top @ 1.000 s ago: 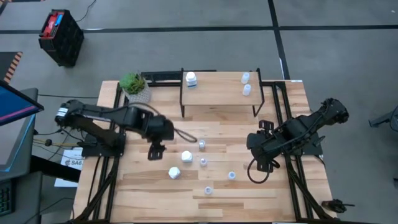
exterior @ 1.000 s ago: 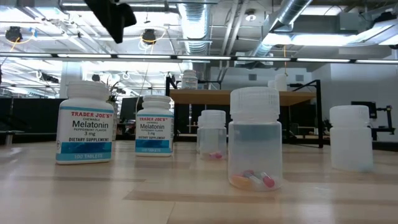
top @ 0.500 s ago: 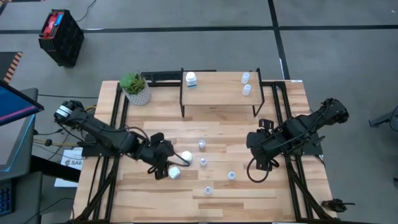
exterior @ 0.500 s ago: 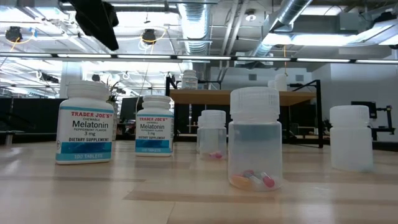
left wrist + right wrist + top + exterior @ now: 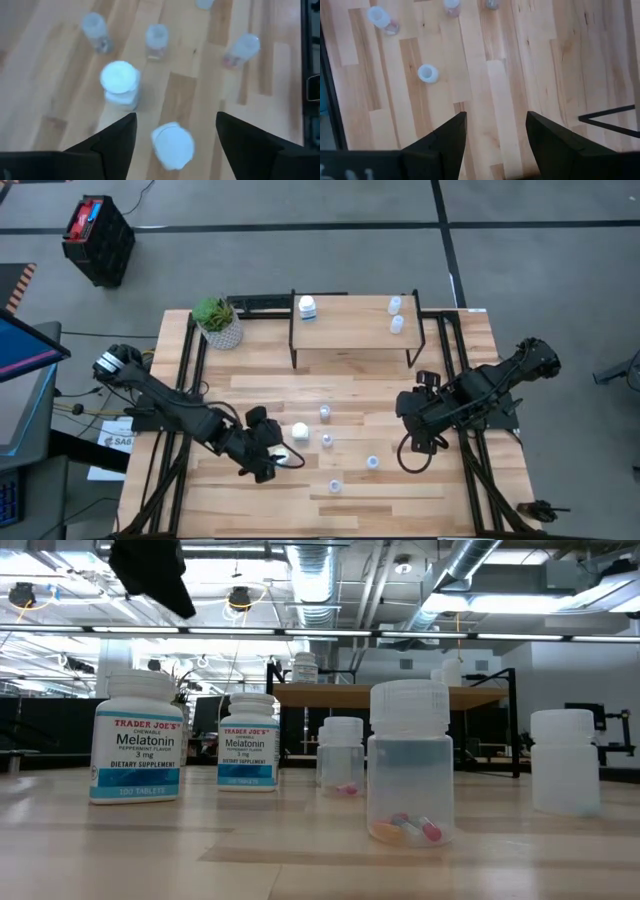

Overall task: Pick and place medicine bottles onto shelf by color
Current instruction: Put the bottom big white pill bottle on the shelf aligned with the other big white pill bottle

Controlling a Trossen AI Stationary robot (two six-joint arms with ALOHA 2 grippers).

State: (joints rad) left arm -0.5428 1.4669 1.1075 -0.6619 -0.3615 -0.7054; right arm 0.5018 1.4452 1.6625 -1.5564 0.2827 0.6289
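Since a second ago the left gripper (image 5: pixel 272 461) has dropped toward the frame's lower edge, fingers spread above a white melatonin bottle (image 5: pixel 172 145), grasping nothing; four clear bottles stand beyond; right gripper (image 5: pixel 419 442) waits released at right; shelf (image 5: pixel 350 325) at top carries three bottles

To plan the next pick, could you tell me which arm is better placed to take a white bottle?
Left. Its tool hangs open right over a white bottle; the right tool has only bare table between its fingers.
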